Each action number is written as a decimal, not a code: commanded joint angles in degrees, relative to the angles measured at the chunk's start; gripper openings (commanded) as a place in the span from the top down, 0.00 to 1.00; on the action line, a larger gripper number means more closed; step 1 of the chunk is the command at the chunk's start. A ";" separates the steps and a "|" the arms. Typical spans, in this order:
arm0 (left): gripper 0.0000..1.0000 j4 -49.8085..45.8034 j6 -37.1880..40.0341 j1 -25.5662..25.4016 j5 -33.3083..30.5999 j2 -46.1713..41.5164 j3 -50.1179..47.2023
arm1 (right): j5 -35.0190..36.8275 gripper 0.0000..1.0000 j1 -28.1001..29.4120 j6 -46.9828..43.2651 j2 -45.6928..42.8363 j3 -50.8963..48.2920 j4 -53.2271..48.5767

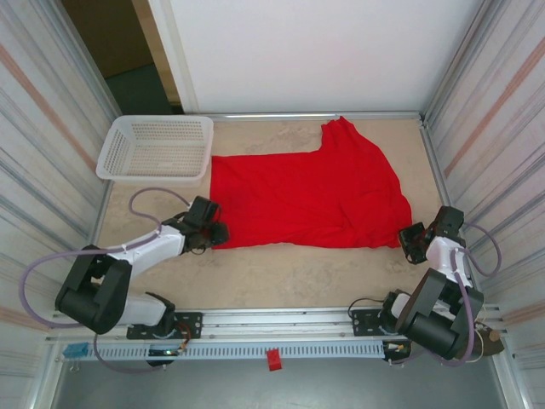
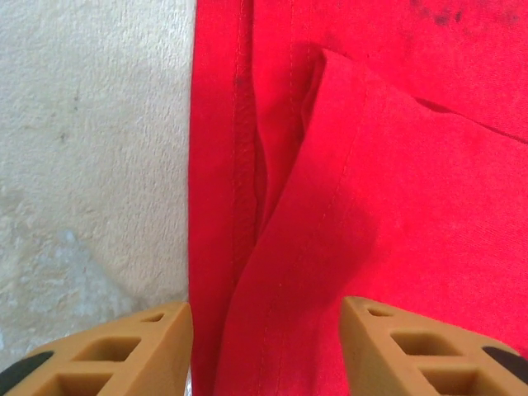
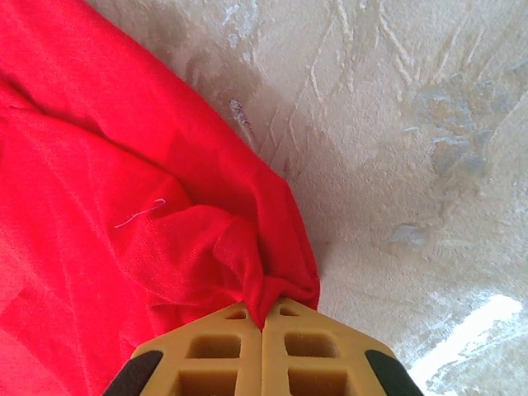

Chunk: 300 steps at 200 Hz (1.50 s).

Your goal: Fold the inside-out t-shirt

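Red fabric: the inside-out t-shirt (image 1: 306, 200) lies spread nearly flat on the table (image 1: 281, 277), from left of centre across to the right edge, with one sleeve reaching the far edge.
Seams: the left wrist view shows a stitched hem along the garment's left border, with a folded flap lying just inside it.
Left gripper (image 1: 211, 232): at the shirt's near left corner, jaws spread apart and straddling the hem; cloth lies between the fingers, unpinched.
Right gripper (image 1: 415, 242): at the shirt's near right corner, jaws pressed together on a bunched tuck of the red cloth.
Basket: a white mesh basket (image 1: 156, 146) stands at the far left corner, just beside the shirt's far left corner; whether they touch is unclear.
Step in hand: probably securing both near corners before the first fold; one corner is taken, the other not yet.
Next move: the left jaws need to close on the hem, taking both layers. Both arms would then lift the near edge together and carry it toward the far edge, cloth taut.
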 commanded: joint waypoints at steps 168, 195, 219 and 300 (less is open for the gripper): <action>1.00 -3.30 4.59 5.02 -1.80 0.08 3.00 | 2.98 1.00 -3.15 -0.60 -5.17 -0.43 -2.89; 1.00 -4.74 6.20 10.09 0.67 -0.79 2.74 | 4.55 1.00 -4.71 -0.43 -6.25 -0.16 -3.66; 1.00 -4.39 7.61 11.75 2.73 -0.99 3.04 | 4.15 1.00 -4.72 -0.47 -6.79 -0.53 -3.77; 1.00 -5.41 12.11 13.31 6.35 1.39 6.19 | 1.29 1.00 -3.88 -2.50 -7.50 -2.84 -4.96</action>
